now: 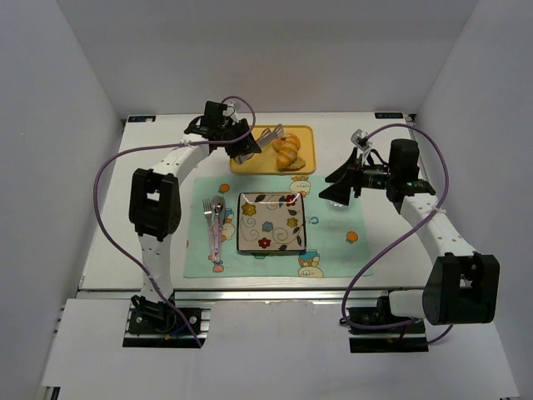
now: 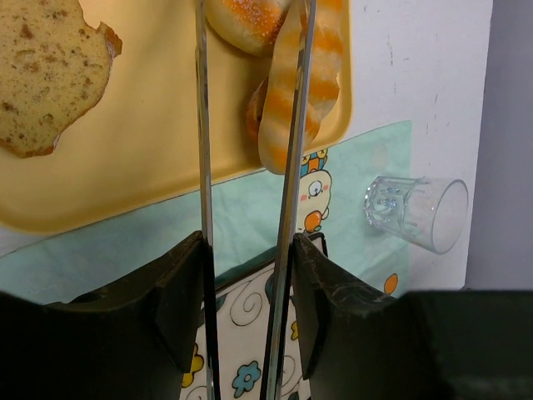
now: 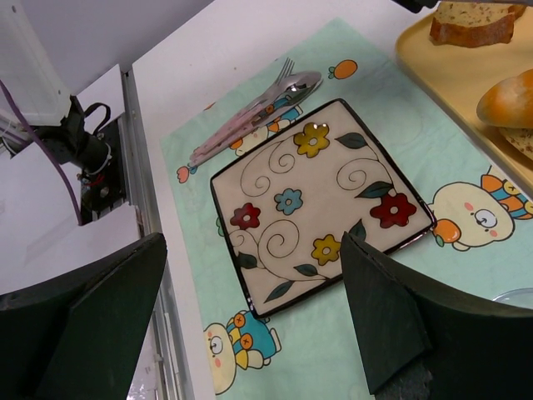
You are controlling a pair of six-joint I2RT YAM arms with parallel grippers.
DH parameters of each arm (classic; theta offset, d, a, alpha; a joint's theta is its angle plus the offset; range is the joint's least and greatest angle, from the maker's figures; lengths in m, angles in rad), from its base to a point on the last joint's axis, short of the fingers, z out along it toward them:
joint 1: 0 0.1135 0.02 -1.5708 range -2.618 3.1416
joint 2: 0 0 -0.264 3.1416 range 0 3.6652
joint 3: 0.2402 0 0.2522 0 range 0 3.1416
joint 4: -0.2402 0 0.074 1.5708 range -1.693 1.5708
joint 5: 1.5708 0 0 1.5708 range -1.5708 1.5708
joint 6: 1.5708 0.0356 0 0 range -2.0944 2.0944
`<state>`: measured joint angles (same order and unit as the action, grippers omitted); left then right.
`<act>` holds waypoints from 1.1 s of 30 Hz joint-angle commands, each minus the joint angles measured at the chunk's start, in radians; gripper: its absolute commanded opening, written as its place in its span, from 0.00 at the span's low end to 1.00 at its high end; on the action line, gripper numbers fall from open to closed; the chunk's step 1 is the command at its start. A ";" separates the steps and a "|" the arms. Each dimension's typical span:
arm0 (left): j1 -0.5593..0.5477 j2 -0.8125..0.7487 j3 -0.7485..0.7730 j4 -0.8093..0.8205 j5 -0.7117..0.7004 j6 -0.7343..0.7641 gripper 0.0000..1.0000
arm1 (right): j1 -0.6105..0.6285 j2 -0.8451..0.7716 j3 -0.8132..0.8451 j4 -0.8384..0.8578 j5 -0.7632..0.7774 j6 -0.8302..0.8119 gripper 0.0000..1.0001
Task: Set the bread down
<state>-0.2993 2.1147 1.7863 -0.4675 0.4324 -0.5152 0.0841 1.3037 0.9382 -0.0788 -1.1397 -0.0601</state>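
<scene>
Holding metal tongs (image 2: 202, 125), left gripper (image 2: 250, 275) is clamped on them over the tray (image 2: 150, 167); tong arms frame bread (image 2: 246, 21) and croissant (image 2: 275, 137). Right gripper (image 3: 252, 242) jaws apart, empty, above glass.

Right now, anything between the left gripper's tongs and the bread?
Partly: the croissant lies just short of the bread, under one blade of the tongs held by the left gripper.

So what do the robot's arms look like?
The left arm and right arm are white tubes joined by chunky black joints. A purple cable loops beside each one. The left end effector and right end effector each have two broad, black, wedge-shaped fingers.
</scene>
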 commanded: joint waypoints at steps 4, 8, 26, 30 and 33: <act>-0.011 -0.015 0.033 -0.022 -0.026 0.023 0.54 | -0.012 -0.007 -0.001 0.011 -0.018 -0.009 0.89; -0.009 -0.001 0.033 -0.031 -0.038 0.027 0.54 | -0.014 0.000 -0.001 0.017 -0.022 -0.007 0.89; -0.015 0.057 0.050 -0.037 0.023 0.027 0.54 | -0.018 0.012 0.001 0.025 -0.025 0.002 0.89; -0.018 0.067 0.064 -0.037 0.042 0.024 0.54 | -0.020 0.016 0.002 0.027 -0.026 0.005 0.89; -0.020 0.067 0.064 -0.039 0.058 0.023 0.54 | -0.020 0.017 0.002 0.030 -0.028 0.006 0.89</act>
<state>-0.3115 2.1880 1.8103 -0.5087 0.4519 -0.4976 0.0711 1.3167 0.9382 -0.0780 -1.1404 -0.0586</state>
